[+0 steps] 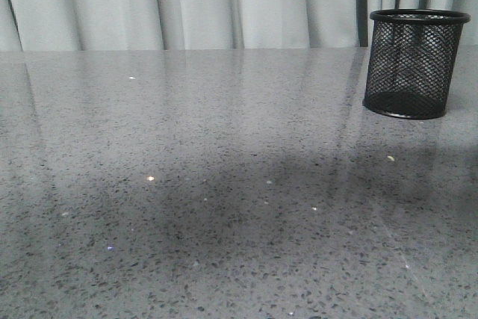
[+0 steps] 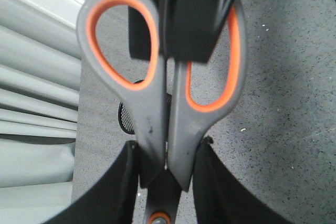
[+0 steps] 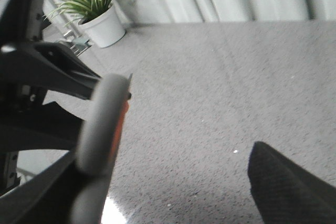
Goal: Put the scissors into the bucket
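The scissors [image 2: 152,114] have grey handles lined in orange. My left gripper [image 2: 167,156] is shut on their neck, just above the orange pivot screw [image 2: 159,217], and holds them in the air. The blades are hidden. Black parts of my right gripper [image 2: 189,19] cross the handle loops. In the right wrist view one handle [image 3: 102,124] shows edge-on and blurred beside one finger. The right gripper [image 3: 173,192] is open and its other finger [image 3: 289,187] stands far apart. The black mesh bucket [image 1: 413,63] stands upright at the table's back right, with nothing showing in it. It peeks out behind the scissors [image 2: 126,120]. Neither gripper shows in the front view.
The grey speckled table [image 1: 224,184] fills the front view, with pale curtains [image 1: 224,1] behind it. A potted plant in a white pot [image 3: 105,27] stands on the table. The left arm's dark frame [image 3: 37,77] shows in the right wrist view.
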`<control>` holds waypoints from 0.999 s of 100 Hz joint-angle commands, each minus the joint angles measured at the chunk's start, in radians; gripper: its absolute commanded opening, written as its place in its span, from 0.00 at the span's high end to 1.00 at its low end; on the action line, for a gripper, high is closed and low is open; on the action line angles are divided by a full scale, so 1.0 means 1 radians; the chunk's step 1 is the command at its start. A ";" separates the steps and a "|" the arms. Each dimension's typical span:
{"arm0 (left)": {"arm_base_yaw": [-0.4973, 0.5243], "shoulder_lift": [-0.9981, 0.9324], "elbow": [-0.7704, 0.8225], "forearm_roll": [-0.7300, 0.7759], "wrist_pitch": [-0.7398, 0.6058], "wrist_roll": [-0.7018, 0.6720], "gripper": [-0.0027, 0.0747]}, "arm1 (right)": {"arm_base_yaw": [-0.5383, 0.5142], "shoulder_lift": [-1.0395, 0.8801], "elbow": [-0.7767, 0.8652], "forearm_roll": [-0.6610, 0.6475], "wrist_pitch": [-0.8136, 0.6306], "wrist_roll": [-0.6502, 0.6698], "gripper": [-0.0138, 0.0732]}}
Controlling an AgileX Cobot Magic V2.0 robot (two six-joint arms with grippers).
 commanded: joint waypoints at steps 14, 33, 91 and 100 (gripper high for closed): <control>-0.008 -0.024 -0.026 -0.023 -0.096 -0.004 0.98 | 0.092 0.103 -0.067 0.093 -0.044 -0.030 0.26; -0.008 -0.024 -0.026 -0.023 -0.096 -0.004 0.97 | 0.142 0.170 -0.134 0.091 -0.062 -0.030 0.72; -0.008 -0.342 -0.024 0.047 0.053 -0.356 0.69 | -0.002 0.218 -0.376 -0.371 0.078 0.158 0.91; -0.008 -0.428 -0.008 0.090 0.086 -0.471 0.92 | -0.066 0.263 -0.516 -0.552 0.265 0.292 0.91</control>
